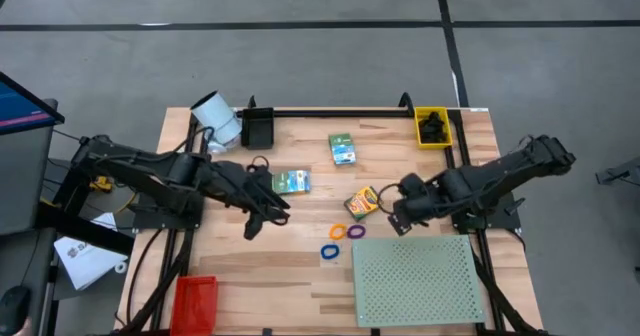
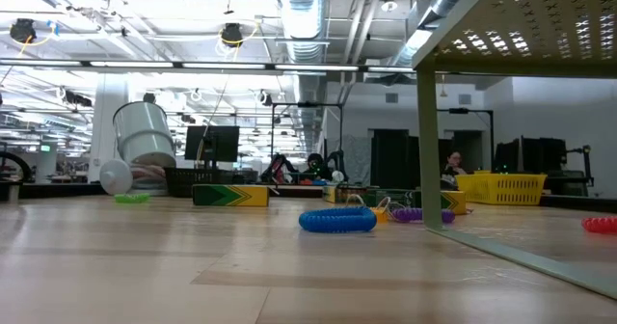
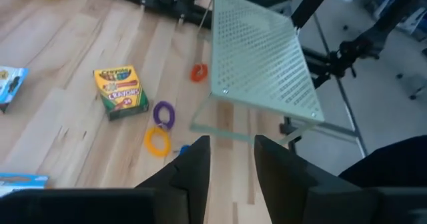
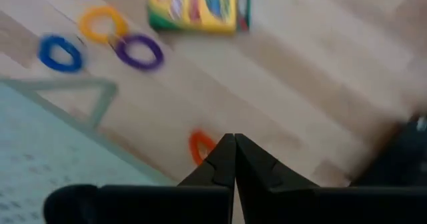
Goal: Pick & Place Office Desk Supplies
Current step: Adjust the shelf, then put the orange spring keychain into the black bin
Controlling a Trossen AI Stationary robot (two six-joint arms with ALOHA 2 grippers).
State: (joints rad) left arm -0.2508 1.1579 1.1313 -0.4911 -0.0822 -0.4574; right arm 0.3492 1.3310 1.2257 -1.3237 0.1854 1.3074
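The right end effector [image 4: 233, 144] has its fingers pressed together, empty, right over an orange ring [image 4: 200, 146]. At its 10 o'clock lies the crayon box [image 1: 362, 202]; purple [image 1: 356, 232], yellow [image 1: 338, 232] and blue [image 1: 330, 250] rings lie near. The left end effector [image 3: 231, 151] is partly open, empty, by a green box [image 1: 292, 182] on the tabletop [image 1: 300, 266].

The table [image 1: 300, 266] is pale wood, smooth, with visible plank seams. Beside the crayon box [image 1: 362, 202], of glossy printed card, the board [image 1: 415, 281] is matt perforated sheet. The gripper fingers [image 3: 193, 177] are matt black.
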